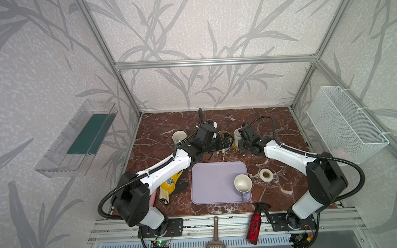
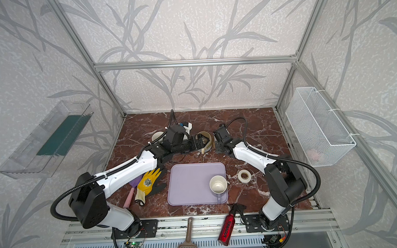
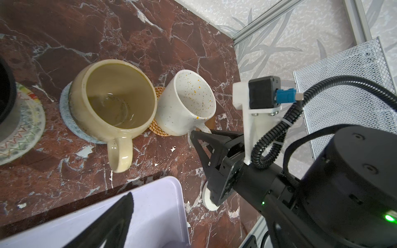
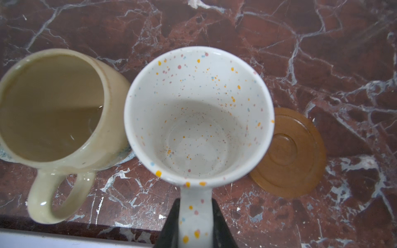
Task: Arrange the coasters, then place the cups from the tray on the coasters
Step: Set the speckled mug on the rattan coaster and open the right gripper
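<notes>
Handle of the speckled mug (image 4: pixel 197 120) sits pinched between the right jaws; left jaws spread wide

Grey leaf-pattern wallpaper (image 1: pixel 188 26), aluminium frame (image 1: pixel 213 61) — red-brown marble tabletop (image 1: pixel 161 128) (white veins).

left pincer (image 2: pixel 201 142) wide, right pincer (image 4: pixel 195 211) clamped

both top views: high front, looking down, whole table (image 1: pixel 161 130) | wrist views: near, share cream-yellow mug (image 3: pixel 111 101)
</notes>
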Controlling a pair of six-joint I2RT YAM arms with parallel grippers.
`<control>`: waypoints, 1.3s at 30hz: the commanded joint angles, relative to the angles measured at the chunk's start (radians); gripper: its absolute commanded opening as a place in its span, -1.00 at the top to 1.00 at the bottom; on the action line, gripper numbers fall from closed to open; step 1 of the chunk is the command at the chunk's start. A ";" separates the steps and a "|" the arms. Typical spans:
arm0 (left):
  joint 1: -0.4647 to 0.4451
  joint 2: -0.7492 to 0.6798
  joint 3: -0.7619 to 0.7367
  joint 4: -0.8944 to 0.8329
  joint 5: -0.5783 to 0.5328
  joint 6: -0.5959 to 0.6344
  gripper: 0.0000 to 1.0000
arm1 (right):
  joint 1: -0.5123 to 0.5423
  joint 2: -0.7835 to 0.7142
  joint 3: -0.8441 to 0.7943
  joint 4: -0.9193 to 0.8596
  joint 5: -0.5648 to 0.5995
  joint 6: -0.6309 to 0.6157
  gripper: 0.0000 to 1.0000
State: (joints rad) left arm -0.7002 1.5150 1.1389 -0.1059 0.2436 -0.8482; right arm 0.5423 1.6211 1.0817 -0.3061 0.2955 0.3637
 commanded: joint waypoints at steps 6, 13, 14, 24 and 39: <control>-0.002 -0.012 0.012 -0.002 -0.003 0.002 -0.92 | -0.005 0.038 0.087 0.100 0.064 -0.036 1.00; -0.002 -0.019 -0.013 0.003 -0.007 -0.001 -0.92 | -0.002 0.047 0.041 0.064 0.050 0.040 1.00; -0.001 -0.019 -0.014 0.002 -0.010 -0.001 -0.92 | -0.002 0.037 0.015 0.075 0.046 0.054 1.00; -0.001 -0.012 -0.022 0.019 0.002 -0.006 -0.92 | 0.026 0.011 -0.086 0.085 0.003 0.109 1.00; -0.002 -0.034 -0.064 0.045 -0.011 -0.033 -0.96 | 0.026 0.037 -0.111 0.056 -0.063 0.127 1.00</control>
State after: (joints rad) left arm -0.7002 1.5124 1.0870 -0.0814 0.2413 -0.8688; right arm 0.5636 1.6543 0.9791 -0.1844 0.2775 0.4644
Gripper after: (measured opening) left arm 0.980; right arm 0.197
